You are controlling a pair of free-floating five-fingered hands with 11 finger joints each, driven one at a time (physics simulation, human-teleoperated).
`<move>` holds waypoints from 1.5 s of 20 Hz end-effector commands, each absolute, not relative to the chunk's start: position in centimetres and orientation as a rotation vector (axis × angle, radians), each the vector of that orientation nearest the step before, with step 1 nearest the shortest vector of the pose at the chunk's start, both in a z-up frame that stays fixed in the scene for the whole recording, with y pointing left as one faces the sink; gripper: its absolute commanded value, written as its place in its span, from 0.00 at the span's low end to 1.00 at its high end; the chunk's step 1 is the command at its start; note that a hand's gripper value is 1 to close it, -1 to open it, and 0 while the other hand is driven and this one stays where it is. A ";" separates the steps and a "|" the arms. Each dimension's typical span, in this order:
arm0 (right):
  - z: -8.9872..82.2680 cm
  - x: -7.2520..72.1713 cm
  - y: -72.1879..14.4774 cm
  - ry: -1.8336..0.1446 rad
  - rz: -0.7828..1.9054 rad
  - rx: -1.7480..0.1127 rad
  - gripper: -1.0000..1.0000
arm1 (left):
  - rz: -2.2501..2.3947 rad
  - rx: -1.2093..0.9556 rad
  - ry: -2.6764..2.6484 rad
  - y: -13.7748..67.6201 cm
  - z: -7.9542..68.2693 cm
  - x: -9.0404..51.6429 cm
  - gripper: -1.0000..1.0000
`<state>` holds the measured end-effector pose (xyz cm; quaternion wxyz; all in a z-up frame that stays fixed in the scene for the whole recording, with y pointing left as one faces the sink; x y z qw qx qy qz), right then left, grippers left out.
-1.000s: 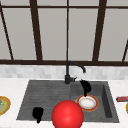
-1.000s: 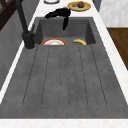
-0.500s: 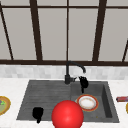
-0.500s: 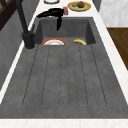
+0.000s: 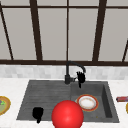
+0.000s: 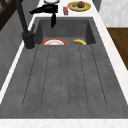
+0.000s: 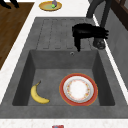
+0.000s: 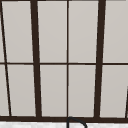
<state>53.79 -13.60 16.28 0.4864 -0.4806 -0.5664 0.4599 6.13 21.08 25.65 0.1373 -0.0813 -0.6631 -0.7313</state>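
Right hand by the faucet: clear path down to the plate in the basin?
Probably yes. The right hand hovers by the faucet over the basin's back edge, and nothing lies between it and the plate; the banana lies apart to one side.

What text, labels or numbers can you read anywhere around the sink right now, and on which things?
No readable text anywhere.
The small red packet on the counter to the right of the sink: any print is too blurred to read.
The red-rimmed plate in the basin: a speckled pattern, no letters.
The faucet, next to the right hand: no marking visible.
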 end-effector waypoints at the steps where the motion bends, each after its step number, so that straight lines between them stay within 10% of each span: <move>1: 16.3 54.5 -11.9 -1.298 1.200 -1.206 0.00 | -2.116 -0.235 -1.919 21.1 25.7 6.1 0.50; 17: 14.1 60.3 -7.8 -1.154 1.254 -0.999 0.00 | -2.116 -0.235 -1.919 21.1 25.7 6.1 0.50; 18: 13.9 60.6 -7.6 -1.143 1.258 -0.991 1.00 | -2.116 -0.235 -1.919 21.1 25.7 6.1 0.50; 30: 11.1 61.4 -11.7 -1.407 1.001 -0.878 1.00 | -2.116 -0.235 -1.919 21.1 25.7 6.1 0.50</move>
